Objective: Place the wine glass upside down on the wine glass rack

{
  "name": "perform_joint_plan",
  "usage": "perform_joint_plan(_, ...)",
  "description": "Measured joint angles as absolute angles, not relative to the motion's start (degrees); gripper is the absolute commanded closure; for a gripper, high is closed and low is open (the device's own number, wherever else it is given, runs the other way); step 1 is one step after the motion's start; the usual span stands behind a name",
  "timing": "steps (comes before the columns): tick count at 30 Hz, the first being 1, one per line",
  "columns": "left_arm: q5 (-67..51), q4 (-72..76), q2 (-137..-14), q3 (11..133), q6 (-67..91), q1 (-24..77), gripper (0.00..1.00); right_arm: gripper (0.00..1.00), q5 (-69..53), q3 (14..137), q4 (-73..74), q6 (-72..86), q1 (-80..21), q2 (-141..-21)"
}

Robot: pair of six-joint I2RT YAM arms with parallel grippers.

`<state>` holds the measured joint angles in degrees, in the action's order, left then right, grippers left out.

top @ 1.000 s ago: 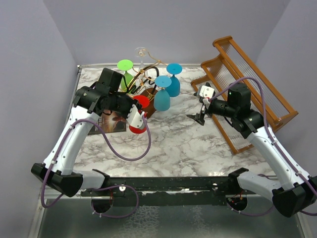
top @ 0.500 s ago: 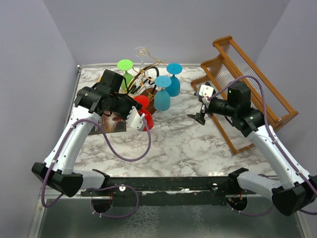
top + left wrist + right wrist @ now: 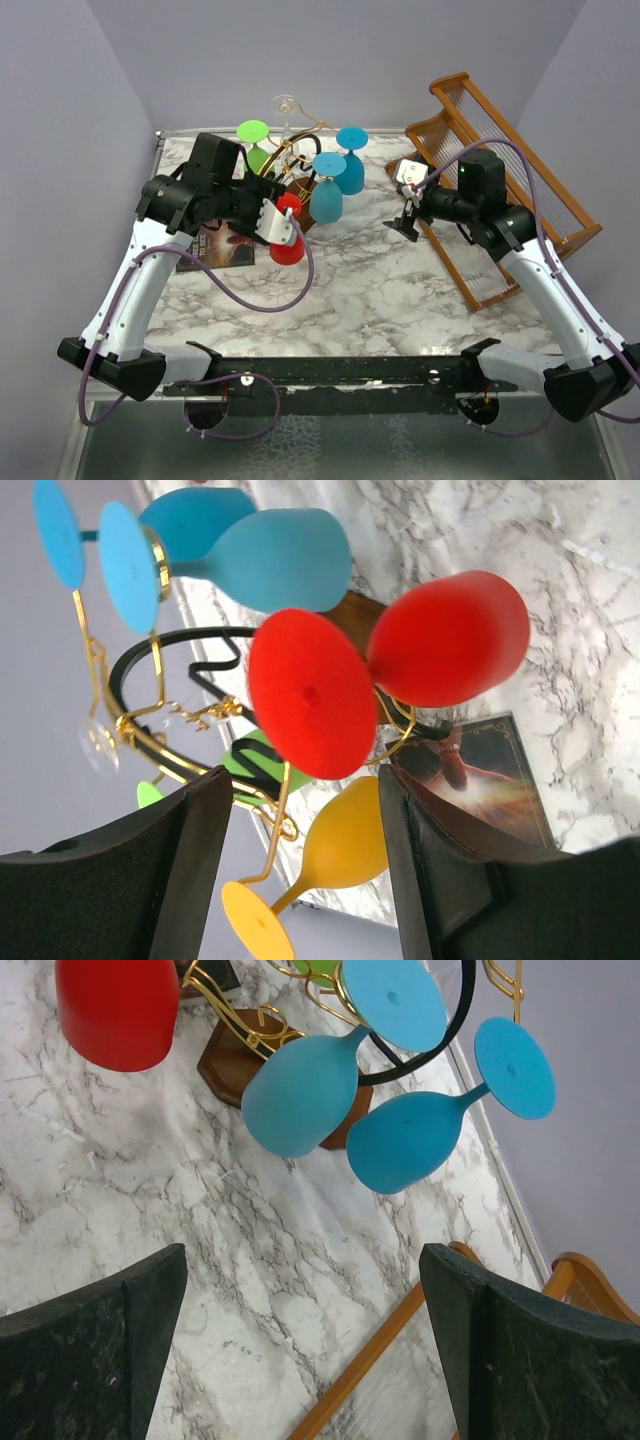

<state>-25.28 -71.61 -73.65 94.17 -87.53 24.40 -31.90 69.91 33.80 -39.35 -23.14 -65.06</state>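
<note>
Left tool (image 3: 284, 228) sits beside red wine glass (image 3: 287, 254) (bowl down).

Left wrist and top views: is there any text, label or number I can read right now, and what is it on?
Nothing legible.
Card on the table beside the rack: pale lettering near its left edge in the top view, too small to read. The left wrist view shows only its picture.
Rack and the glasses on it: no marks visible.
</note>
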Motion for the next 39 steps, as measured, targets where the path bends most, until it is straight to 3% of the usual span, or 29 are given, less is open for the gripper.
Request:
perform_joint_plan(3, -24.3, -68.5, -72.9, 95.2, -81.0, 24.4, 0.33, 0.00, -30.6, 71.7, 36.1, -40.4, -23.1, -66.3)
perform_joint_plan(8, -16.6, -59.7, -71.5, 95.2, -64.8, 24.5, 0.03, 0.00, -27.7, 75.3, 39.9, -41.6, -23.1, -69.4)
perform_joint_plan(9, -13.7, -56.8, -71.3, 94.9, -60.9, 24.5, 0.01, 0.00, -27.1, 75.9, 40.3, -41.6, -23.1, -70.0)
perform_joint_plan(14, 6.3, -37.0, -68.5, 87.9, -42.5, 24.0, 0.01, 0.00, -19.7, 78.0, 39.0, -36.3, -23.1, -72.8)
perform_joint_plan(18, 14.6, -27.8, -67.7, 85.3, -30.5, 21.8, 0.01, 0.00, -13.6, 76.8, 31.7, -28.6, -23.1, -73.2)
perform_joint_plan(29, 21.4, -15.2, -66.0, 78.7, -13.5, 18.7, 0.01, 0.00, -2.6, 71.7, 12.4, -13.3, -23.1, -69.9)
perform_joint_plan(39, 20.8, -9.8, -63.7, 72.4, -6.5, 14.8, 0.01, 0.00, -0.7, 66.8, 9.9, -15.0, -23.1, -64.1)
